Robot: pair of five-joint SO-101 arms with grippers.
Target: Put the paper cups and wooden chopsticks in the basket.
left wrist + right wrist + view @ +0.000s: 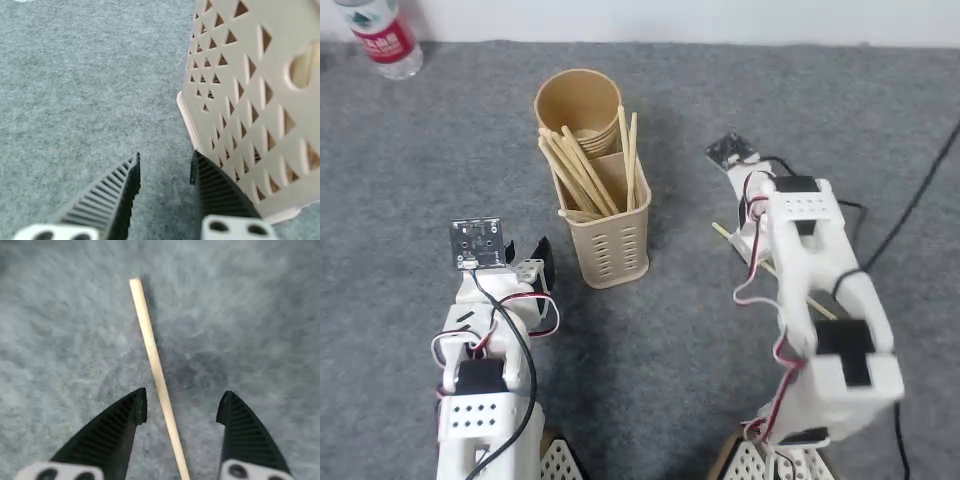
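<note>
The right hand (184, 392) hangs released astride 1 wooden chopstick (152, 355) lying on the grey surface (60, 315); the left hand (165, 159) sits released and empty just beside the basket (250, 100).

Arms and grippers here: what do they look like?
The left arm and right arm are white plastic with black servo blocks and red, white and black wires; a circuit board sits on each wrist. The left gripper and right gripper are black, ribbed and pointed, on white bases.
</note>
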